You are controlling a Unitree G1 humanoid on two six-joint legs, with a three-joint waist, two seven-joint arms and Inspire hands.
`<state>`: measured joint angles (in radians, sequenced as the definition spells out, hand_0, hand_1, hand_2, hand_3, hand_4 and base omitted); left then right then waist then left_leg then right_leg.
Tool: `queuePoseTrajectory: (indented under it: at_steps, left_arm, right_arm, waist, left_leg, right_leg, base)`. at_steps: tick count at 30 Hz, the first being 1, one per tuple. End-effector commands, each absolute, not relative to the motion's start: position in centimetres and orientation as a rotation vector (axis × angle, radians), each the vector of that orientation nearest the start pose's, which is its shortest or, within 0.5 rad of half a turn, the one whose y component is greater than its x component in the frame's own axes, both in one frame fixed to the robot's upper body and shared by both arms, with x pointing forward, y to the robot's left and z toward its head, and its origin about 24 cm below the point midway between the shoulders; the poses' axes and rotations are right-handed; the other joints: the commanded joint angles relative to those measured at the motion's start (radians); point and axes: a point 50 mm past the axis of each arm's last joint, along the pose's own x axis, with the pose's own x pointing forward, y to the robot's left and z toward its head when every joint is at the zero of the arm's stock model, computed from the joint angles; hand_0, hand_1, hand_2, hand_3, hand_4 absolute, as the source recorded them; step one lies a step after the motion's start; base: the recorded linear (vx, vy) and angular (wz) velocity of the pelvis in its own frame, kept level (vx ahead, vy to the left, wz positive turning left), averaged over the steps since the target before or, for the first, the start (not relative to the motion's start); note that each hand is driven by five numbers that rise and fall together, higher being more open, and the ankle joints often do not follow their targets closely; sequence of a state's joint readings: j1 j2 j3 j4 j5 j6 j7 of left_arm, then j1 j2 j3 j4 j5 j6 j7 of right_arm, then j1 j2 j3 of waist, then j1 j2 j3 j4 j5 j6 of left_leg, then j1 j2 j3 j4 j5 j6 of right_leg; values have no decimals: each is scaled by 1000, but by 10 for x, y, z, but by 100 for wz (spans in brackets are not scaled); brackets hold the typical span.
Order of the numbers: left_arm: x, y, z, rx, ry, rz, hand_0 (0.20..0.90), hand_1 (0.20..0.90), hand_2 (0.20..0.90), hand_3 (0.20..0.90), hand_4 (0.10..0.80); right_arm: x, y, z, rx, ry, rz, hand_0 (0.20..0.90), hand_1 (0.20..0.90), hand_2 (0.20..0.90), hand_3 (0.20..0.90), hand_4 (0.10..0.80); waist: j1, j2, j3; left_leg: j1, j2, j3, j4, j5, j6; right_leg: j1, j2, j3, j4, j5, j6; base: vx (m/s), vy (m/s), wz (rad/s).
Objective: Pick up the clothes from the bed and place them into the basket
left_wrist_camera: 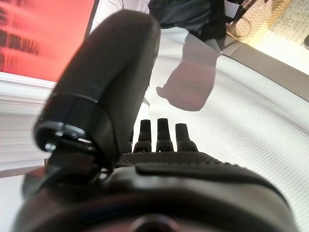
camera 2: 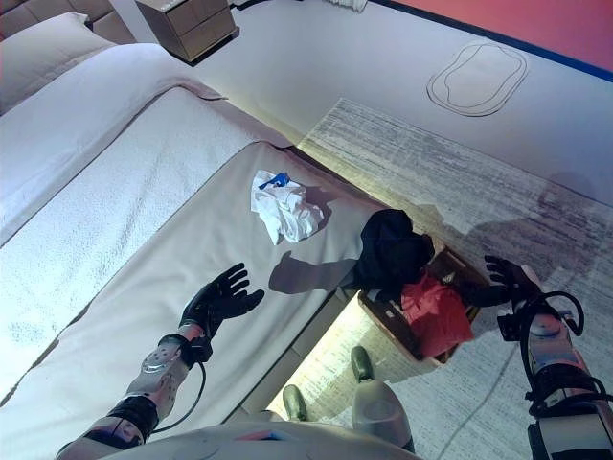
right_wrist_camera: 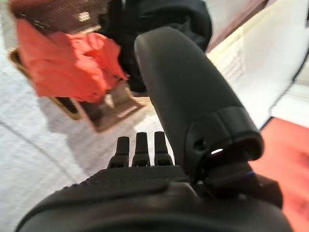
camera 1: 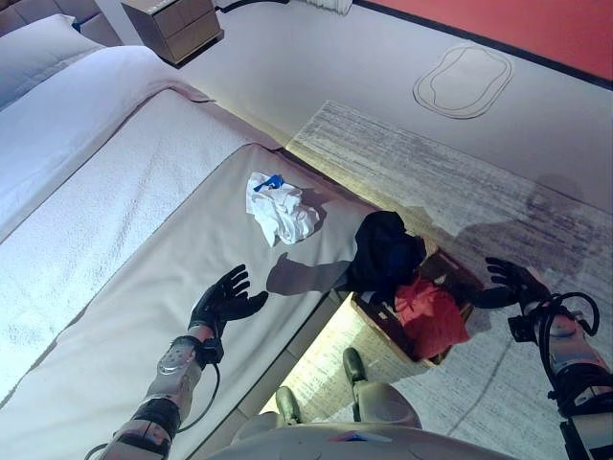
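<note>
A crumpled white garment [camera 1: 281,210] with a blue bit on it lies on the grey bed cover [camera 1: 144,287] near the bed's foot corner. A woven basket [camera 1: 431,356] stands on the rug beside the bed. It holds a red garment [camera 1: 431,316], and a black garment [camera 1: 386,251] hangs over its rim against the bed edge. My left hand [camera 1: 222,302] is open and empty above the cover, short of the white garment. My right hand [camera 1: 515,281] is open and empty just right of the basket. The right wrist view shows the red garment [right_wrist_camera: 67,63] and the black one [right_wrist_camera: 164,19] past my fingers [right_wrist_camera: 137,147].
A pale striped rug [camera 1: 479,182] lies under the basket. A white blanket [camera 1: 86,144] and a pillow [camera 1: 34,48] cover the bed's far side. A wooden nightstand [camera 1: 177,24] stands at the back. A flat oval outline [camera 1: 465,81] lies on the floor.
</note>
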<state>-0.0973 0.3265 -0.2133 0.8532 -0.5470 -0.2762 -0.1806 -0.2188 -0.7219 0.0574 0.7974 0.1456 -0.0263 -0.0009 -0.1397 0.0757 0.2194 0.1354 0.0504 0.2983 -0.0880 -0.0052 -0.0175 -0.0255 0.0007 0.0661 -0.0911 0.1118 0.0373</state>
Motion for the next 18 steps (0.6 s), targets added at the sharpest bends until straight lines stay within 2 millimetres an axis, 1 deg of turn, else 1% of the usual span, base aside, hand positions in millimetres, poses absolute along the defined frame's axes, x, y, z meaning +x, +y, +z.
queuePoseTrajectory:
  at_steps: [1,2,3,6,8,9,13,14,15,18]
  left_arm:
    - [239,230,-60,-93,344,-9,900,900,900,900,800]
    - [239,229,-60,-95,343,-8,900,900,900,900,800]
    - [239,227,-60,-100,340,-8,900,900,900,900,800]
    - [242,221,-58,-68,325,-37,900,900,900,900,800]
    - [244,219,-56,-50,315,-55,900,900,900,900,800]
    - [247,216,-53,-31,297,-75,900,900,900,900,800]
    - [263,208,-34,1,203,-125,900,900,900,900,800]
    - [264,208,-33,2,199,-127,900,900,900,900,800]
    - [267,206,-27,2,173,-140,900,900,900,900,800]
    - [271,204,-18,7,132,-162,900,900,900,900,800]
  right_arm:
    - [300,-334,87,-708,116,-281,900,900,900,900,800]
    - [304,-329,94,-729,88,-277,900,900,900,900,800]
    - [313,-319,109,-797,20,-265,900,900,900,900,800]
    - [331,-300,141,-942,-88,-234,900,900,900,900,800]
    - [337,-295,150,-987,-111,-230,900,900,900,900,800]
    - [343,-292,161,-1024,-126,-232,900,900,900,900,800]
    - [359,-294,201,-1075,-186,-304,900,900,900,900,800]
    - [360,-294,202,-1082,-188,-306,900,900,900,900,800]
    - [364,-294,214,-1097,-201,-333,900,900,900,900,800]
    - [369,-295,233,-1107,-231,-376,900,900,900,900,800]
  waist:
    - [11,-69,-55]
    - [13,-70,-55]
    - [19,-72,-53]
    - [39,-78,-47]
    - [50,-81,-41]
    - [64,-84,-31]
    - [111,-85,48]
    - [113,-85,52]
    - [129,-81,80]
    - [157,-72,133]
  left_leg:
    - [-38,-22,-64,102,-101,6]
    - [-40,-23,-68,105,-102,6]
    - [-46,-26,-74,114,-105,7]
    - [-74,-32,-92,151,-114,5]
    - [-89,-35,-98,173,-120,4]
    - [-111,-38,-104,203,-129,3]
    - [-230,-37,-143,348,-156,1]
    - [-236,-37,-145,355,-158,1]
    - [-267,-38,-158,392,-165,3]
    - [-342,-44,-194,485,-170,8]
  right_leg:
    - [13,-23,-49,104,-108,20]
    - [13,-23,-51,105,-109,19]
    - [13,-23,-54,107,-113,17]
    - [6,-24,-70,118,-125,9]
    - [1,-25,-80,125,-131,3]
    - [-10,-28,-93,142,-141,-5]
    - [-84,-43,-161,256,-184,-34]
    - [-89,-44,-165,262,-186,-36]
    - [-113,-49,-181,302,-202,-45]
    - [-176,-62,-210,395,-230,-61]
  base:
    - [17,-2,8]
    - [15,-2,13]
    - [15,-2,17]
    - [8,-16,20]
    - [-17,-25,26]
    - [-65,-33,33]
    - [-165,-51,38]
    - [-127,-50,35]
    - [-94,-44,31]
    - [-79,-64,35]
